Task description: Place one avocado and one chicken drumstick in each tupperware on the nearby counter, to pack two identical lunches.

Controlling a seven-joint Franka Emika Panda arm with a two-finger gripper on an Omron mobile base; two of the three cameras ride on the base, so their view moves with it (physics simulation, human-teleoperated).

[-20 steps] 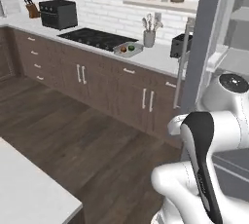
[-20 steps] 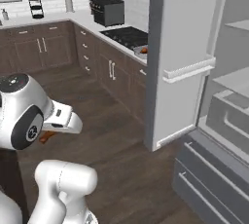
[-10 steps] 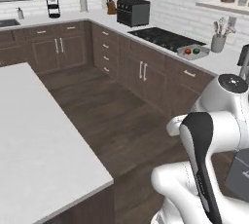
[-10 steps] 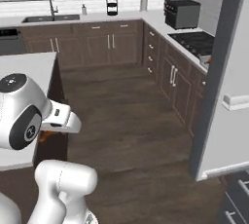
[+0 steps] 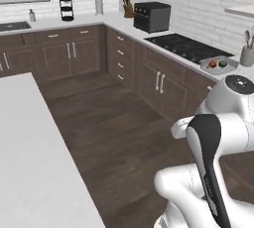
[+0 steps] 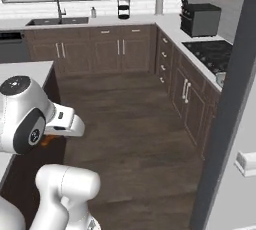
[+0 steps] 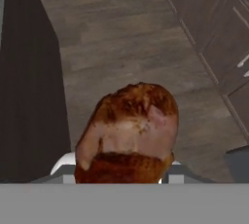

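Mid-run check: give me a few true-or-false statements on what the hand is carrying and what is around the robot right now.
1. The hand holds a chicken drumstick. True.
2. The drumstick lies in a tray. False: it is carried above the wooden floor.
3. A black toaster oven stands on the counter beside the cooktop. True.
4. The sink is under the window. True.
5. The hand holds an avocado. False: a drumstick.

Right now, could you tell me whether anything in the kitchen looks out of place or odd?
Nothing looks spilled, broken or askew. The unusual sights are the open fridge door and a chicken drumstick carried above the wooden floor, clamped in the claw. On the counter, a small tray with a red and a green item sits beside the cooktop.
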